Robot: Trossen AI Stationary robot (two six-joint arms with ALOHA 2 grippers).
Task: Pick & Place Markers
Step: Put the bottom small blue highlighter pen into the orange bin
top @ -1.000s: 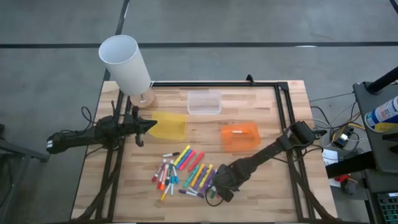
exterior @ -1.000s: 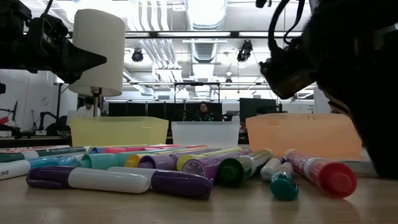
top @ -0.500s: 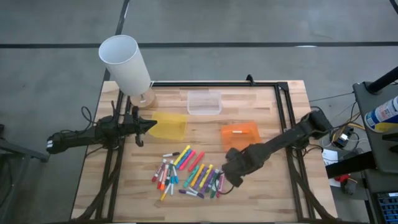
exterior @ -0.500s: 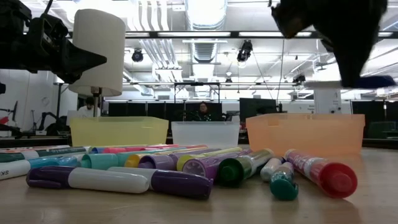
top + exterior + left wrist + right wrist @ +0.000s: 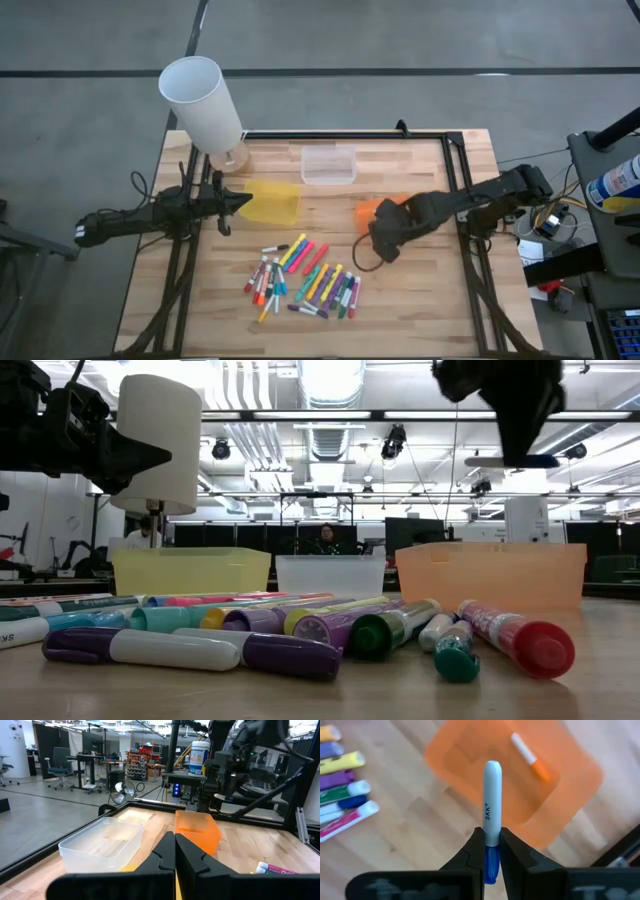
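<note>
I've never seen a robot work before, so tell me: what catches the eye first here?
The right gripper holds a blue marker in the air above the orange tray, where one orange marker already lies. A bright pile of markers lies on the table's near side. The left gripper, shut, waits by the yellow tray, with a tall white cup behind it.

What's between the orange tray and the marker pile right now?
Bare wood in the high view: nothing lies between the orange tray and the marker pile. The right pincer, shut on a blue marker, hangs above that stretch.
</note>
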